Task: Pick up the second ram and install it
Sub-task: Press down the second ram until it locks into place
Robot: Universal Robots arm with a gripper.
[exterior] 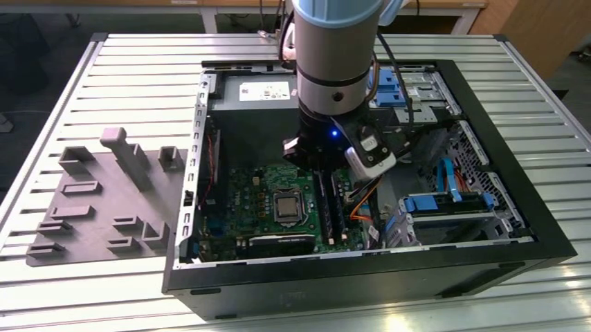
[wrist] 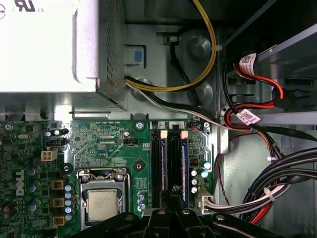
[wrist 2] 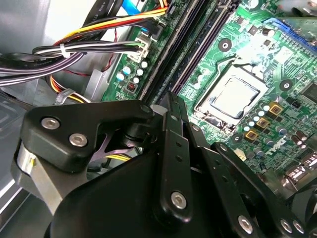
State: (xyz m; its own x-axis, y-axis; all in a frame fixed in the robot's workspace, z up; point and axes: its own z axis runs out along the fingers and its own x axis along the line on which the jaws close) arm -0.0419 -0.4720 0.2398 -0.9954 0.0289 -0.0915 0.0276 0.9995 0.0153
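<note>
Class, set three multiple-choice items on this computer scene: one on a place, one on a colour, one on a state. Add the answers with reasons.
1. In the exterior view, the grey tray lies
A. inside the computer case
B. outside the case, on the exterior view's left
C. outside the case, on the exterior view's right

2. The motherboard is
A. red
B. white
C. green

3. The processor in its socket is
A. bare, its metal top showing
B. hidden under a fan cooler
C. lifted out and held in a hand

Answers: 1 B, the tray sits beside the case's left wall. 2 C, the board is green in both wrist views. 3 A, nothing covers its metal top.
</note>
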